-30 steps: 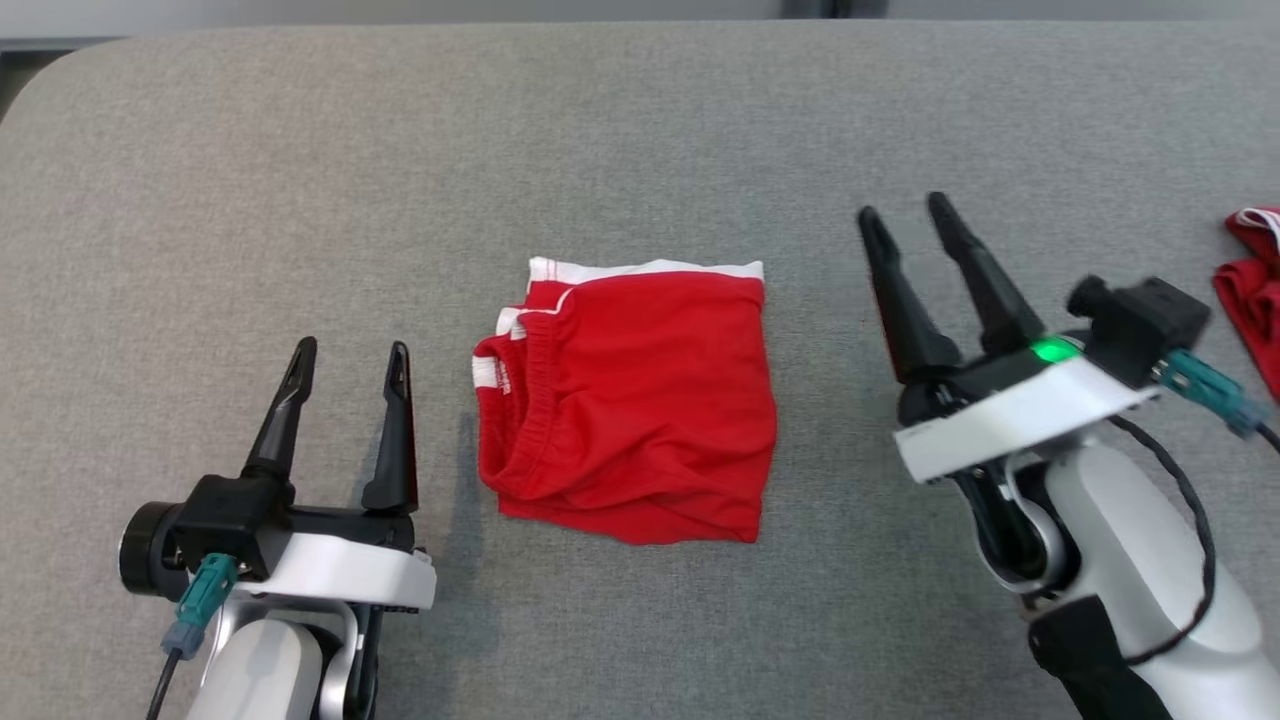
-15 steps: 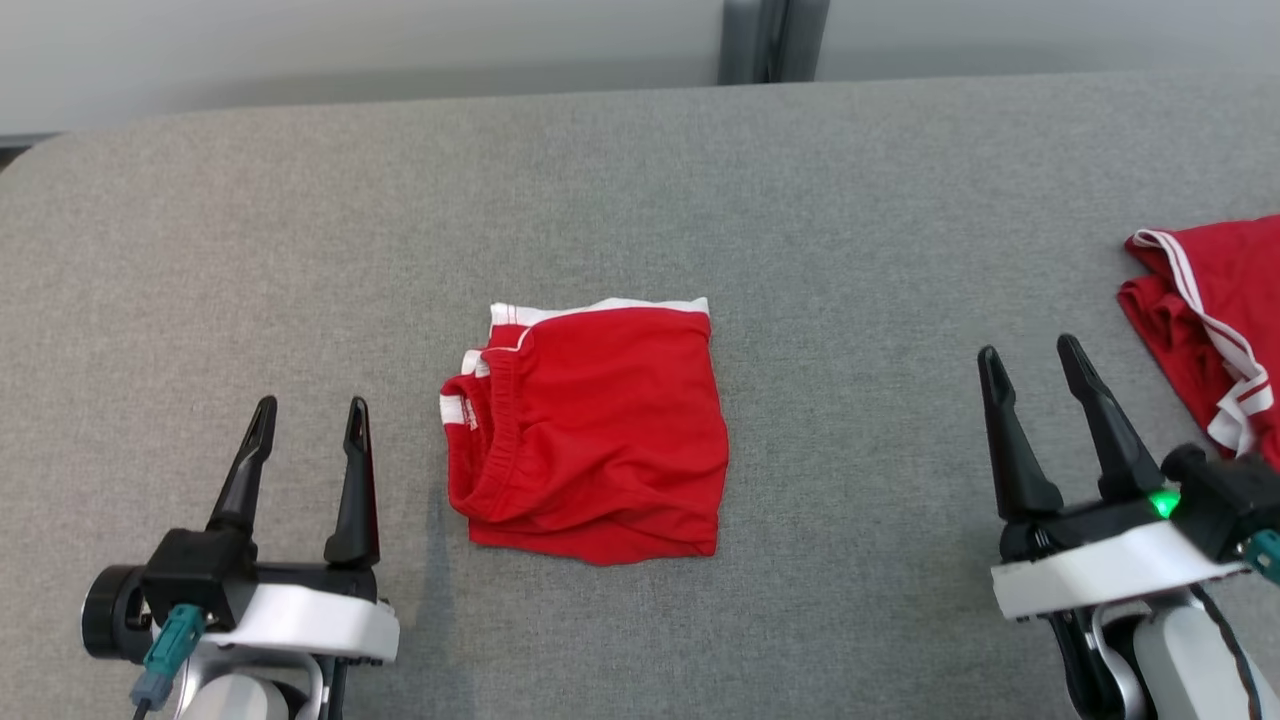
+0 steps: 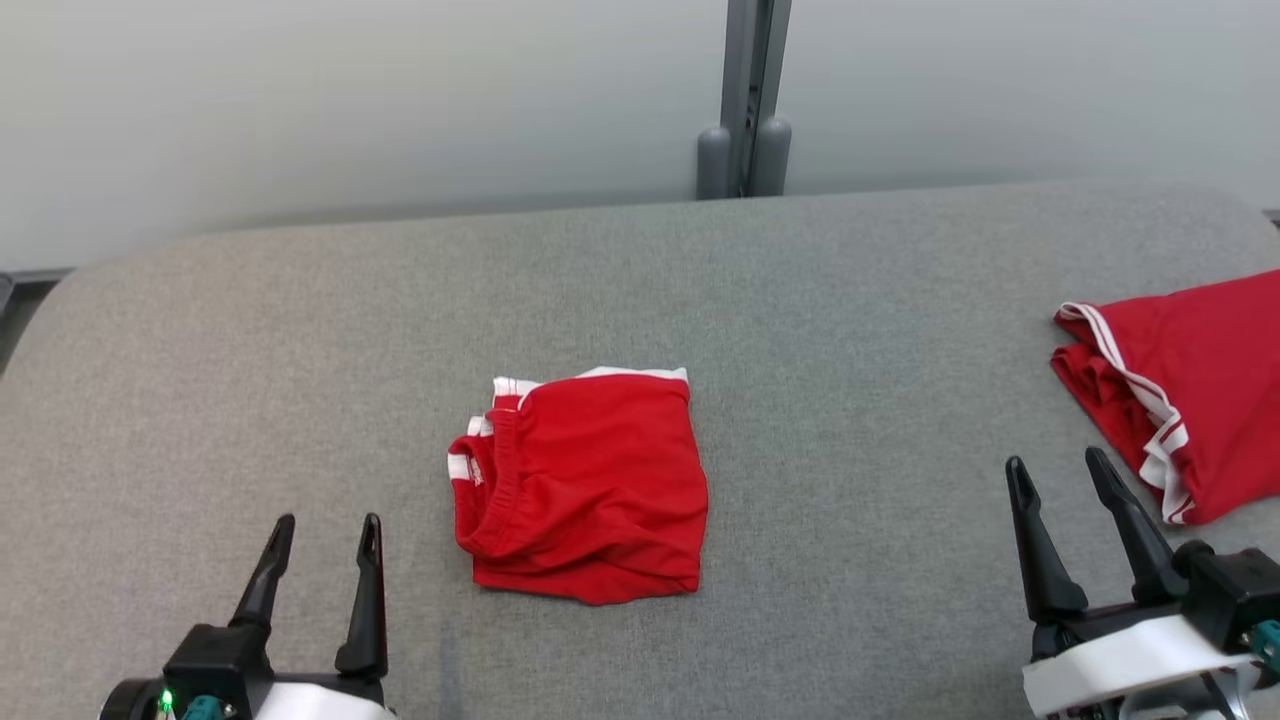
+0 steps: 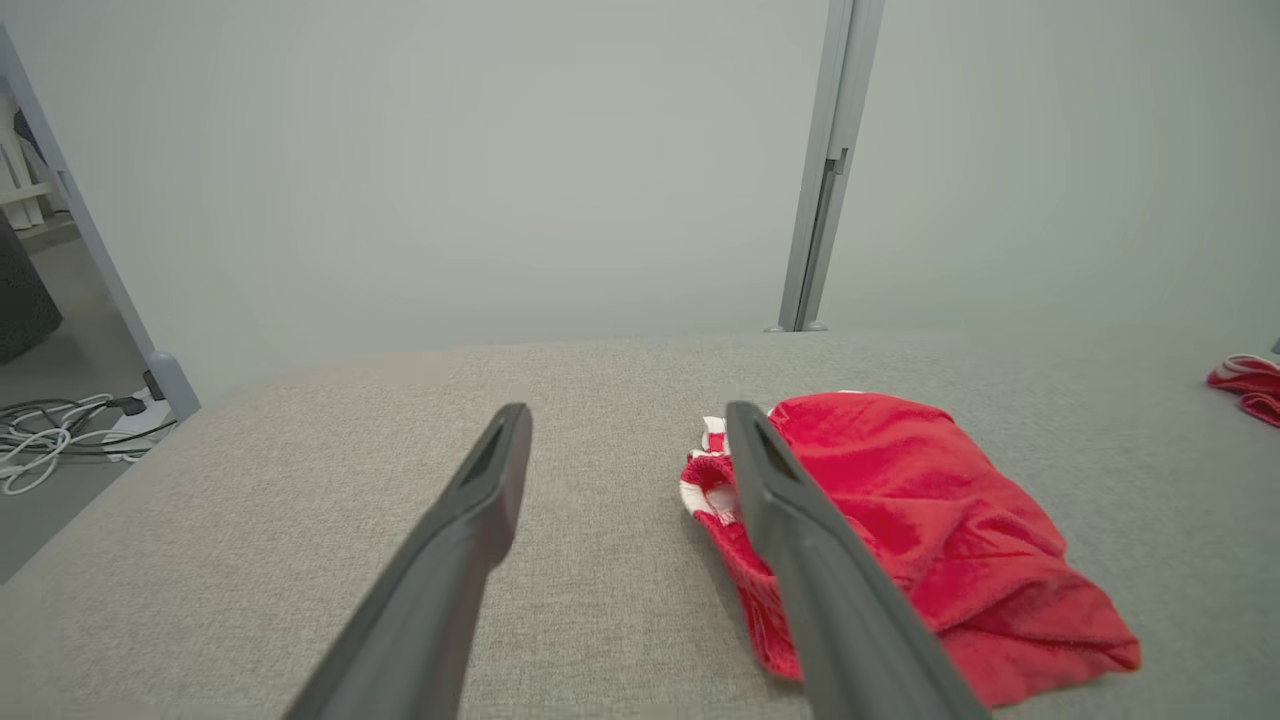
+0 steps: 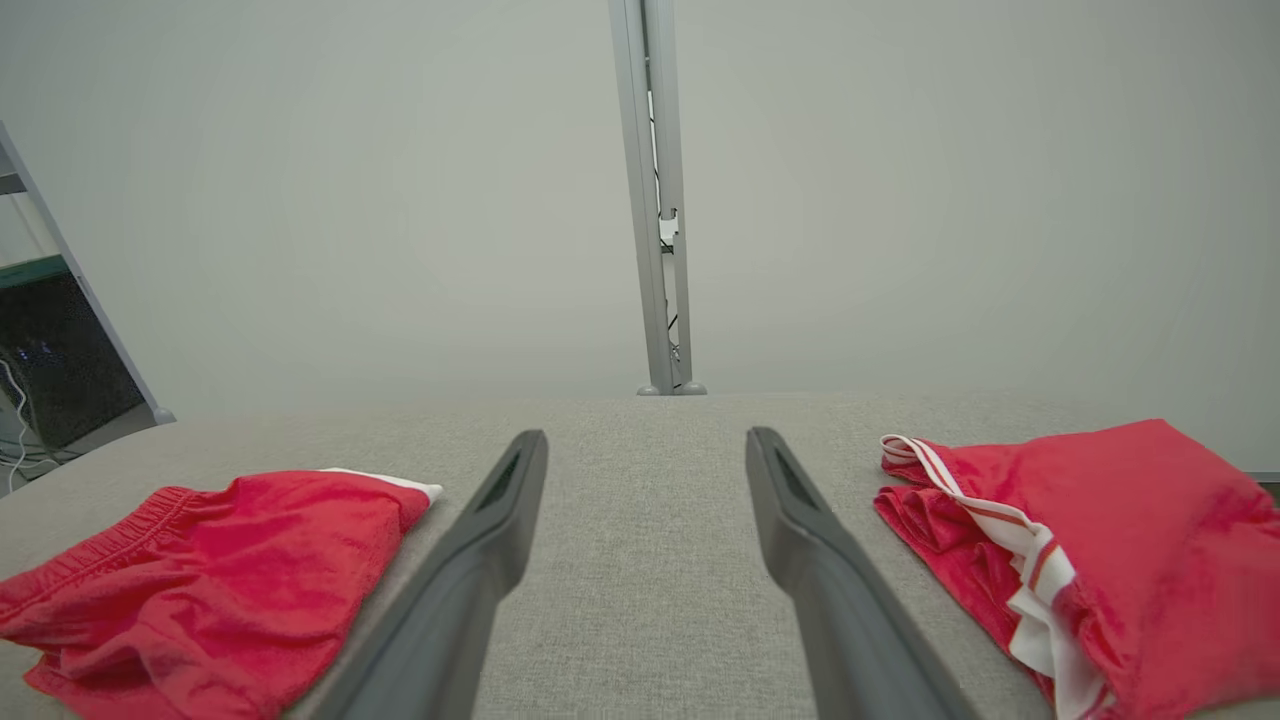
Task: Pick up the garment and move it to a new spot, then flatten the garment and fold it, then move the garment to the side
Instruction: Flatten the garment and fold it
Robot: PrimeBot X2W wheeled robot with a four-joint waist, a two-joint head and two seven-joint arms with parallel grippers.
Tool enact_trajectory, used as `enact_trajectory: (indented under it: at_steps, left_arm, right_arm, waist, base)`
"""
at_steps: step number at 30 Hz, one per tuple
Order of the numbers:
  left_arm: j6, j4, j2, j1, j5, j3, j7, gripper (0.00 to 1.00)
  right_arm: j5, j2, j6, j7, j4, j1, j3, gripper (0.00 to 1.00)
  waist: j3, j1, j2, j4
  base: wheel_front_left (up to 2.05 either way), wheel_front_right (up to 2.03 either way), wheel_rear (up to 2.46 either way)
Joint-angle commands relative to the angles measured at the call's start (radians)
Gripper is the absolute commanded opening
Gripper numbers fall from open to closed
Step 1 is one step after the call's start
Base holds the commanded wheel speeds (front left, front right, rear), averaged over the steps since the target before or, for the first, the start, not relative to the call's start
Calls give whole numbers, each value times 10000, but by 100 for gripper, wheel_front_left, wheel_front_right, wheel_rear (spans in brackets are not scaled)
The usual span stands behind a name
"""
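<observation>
Both spread wide, empty: left gripper (image 3: 328,522), right gripper (image 3: 1056,460), at front edge of grey fabric bench (image 3: 300,350). Mid-bench: folded red white-trimmed shorts (image 3: 585,490). Watch it: pinch one layer only and your fold likely spills open.

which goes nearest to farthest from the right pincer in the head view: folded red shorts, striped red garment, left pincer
From the right pincer:
1. striped red garment, just up and to its right
2. folded red shorts, in the centre, to its left
3. left pincer, far left, near the bottom edge
</observation>
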Motion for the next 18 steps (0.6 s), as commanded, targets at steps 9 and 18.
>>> enact_trajectory:
  at_steps: [9,18]
  left_arm:
    - [177,-417,208,775,42,-186,410,100]
    - [247,-555,359,868,5,-215,635,100]
  right_arm:
    - [-501,62,4,615,-470,765,-435,100]
    - [-777,174,4,926,-866,956,-547,100]
  waist:
    - [-843,0,-1,-33]
    - [-935,0,-1,-50]
  base:
    - [0,0,0]
    - [0,0,0]
